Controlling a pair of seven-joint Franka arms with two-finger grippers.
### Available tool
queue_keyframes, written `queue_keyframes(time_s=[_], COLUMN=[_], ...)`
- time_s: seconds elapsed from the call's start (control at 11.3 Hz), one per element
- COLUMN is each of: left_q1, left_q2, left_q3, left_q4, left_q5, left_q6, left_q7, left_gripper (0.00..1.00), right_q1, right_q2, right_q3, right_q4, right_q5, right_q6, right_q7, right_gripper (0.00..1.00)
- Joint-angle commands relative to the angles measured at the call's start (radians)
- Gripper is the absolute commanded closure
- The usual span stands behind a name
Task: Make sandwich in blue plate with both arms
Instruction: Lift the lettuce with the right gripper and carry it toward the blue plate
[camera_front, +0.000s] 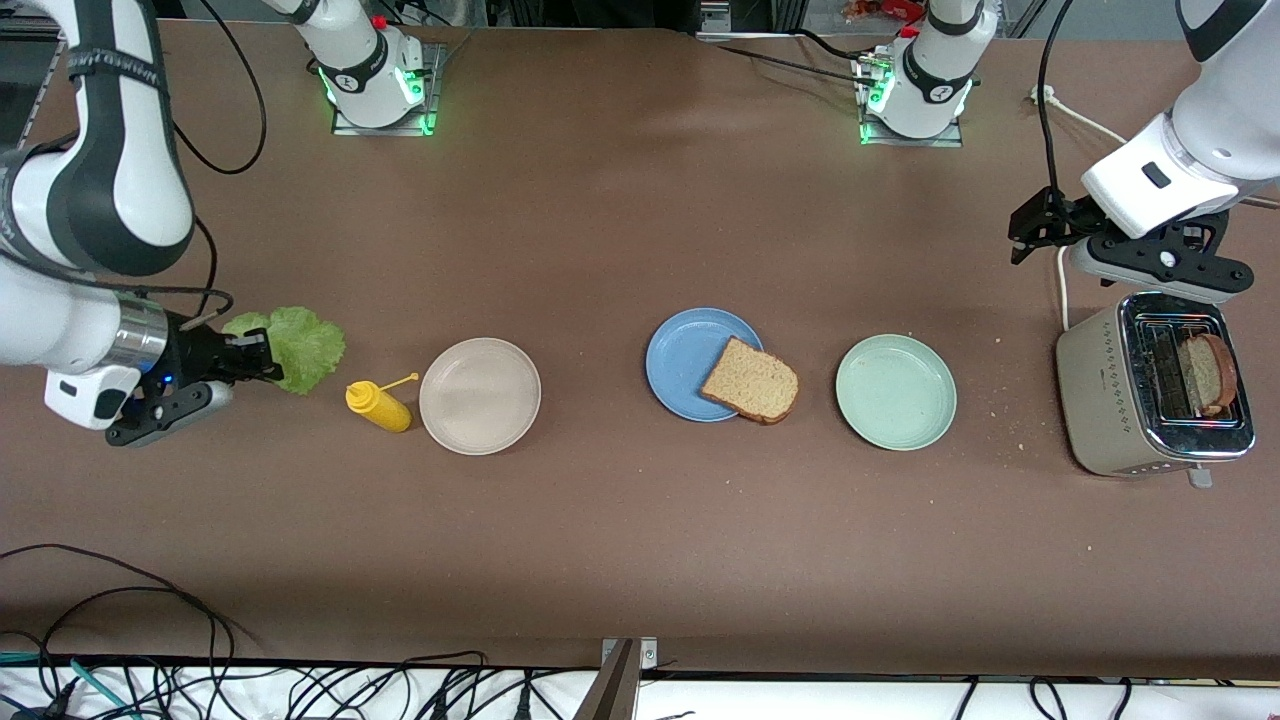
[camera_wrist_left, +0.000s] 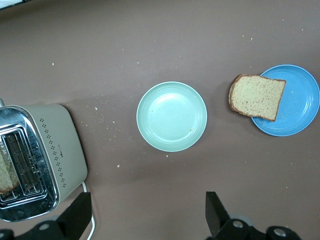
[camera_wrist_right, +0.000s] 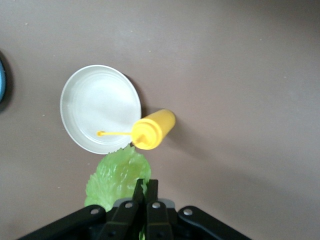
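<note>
The blue plate lies mid-table. One brown bread slice rests on its rim, overhanging toward the pale green plate. A second slice stands in the toaster. My right gripper is shut on the ruffled green lettuce leaf, held up beside the yellow bottle. My left gripper hangs open and empty above the toaster's end farther from the front camera.
A yellow squeeze bottle lies next to a cream-white plate. The pale green plate sits between the blue plate and the toaster. The toaster's white cord runs toward the robots' bases. Crumbs dot the table.
</note>
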Motion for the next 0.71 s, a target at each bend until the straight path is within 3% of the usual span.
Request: queue_keyframes(time_s=[0.0, 0.18, 0.62], left_q1=[-0.011, -0.003, -0.006], left_q2=[0.004, 0.005, 0.005], left_q3=[0.008, 0.008, 0.008], left_q4=[0.024, 0.024, 0.024], left_q5=[0.0, 0.0, 0.0], left_q6=[-0.02, -0.02, -0.02], left_q7=[0.013, 0.016, 0.014], left_gripper=[0.0, 0.0, 0.0], right_q1=[0.216, 0.361, 0.531], right_q2=[0.04, 0.111, 0.26], right_q3=[-0.115, -0.182, -0.195], right_q4=[0.059, 0.156, 0.332], right_q5=[0.017, 0.02, 0.126], right_q6=[-0.014, -0.023, -0.025], right_q7=[0.195, 0.356, 0.756], right_gripper=[1.0, 1.0, 1.0])
